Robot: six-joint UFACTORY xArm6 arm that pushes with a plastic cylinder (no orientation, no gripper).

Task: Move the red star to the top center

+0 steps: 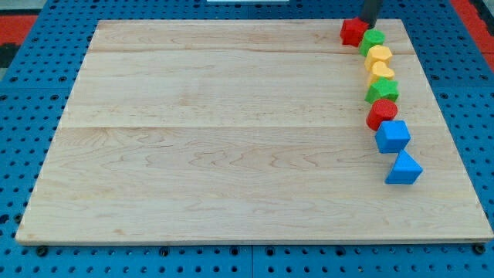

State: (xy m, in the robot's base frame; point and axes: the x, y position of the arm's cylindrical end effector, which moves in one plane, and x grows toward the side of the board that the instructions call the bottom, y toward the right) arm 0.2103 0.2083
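Note:
The red star (354, 31) lies near the board's top edge, right of centre, at the head of a column of blocks. My tip (368, 23) is at the star's upper right side, touching or almost touching it. The rod comes down from the view's top edge. Just below and to the right of the star sits a green block (372, 41), close against it.
The column runs down the right side: a yellow block (378, 55), a yellow heart (381, 72), a green star (382, 91), a red round block (381, 113), a blue cube (393, 136) and a blue triangle (404, 167). The wooden board (216, 139) rests on a blue pegboard.

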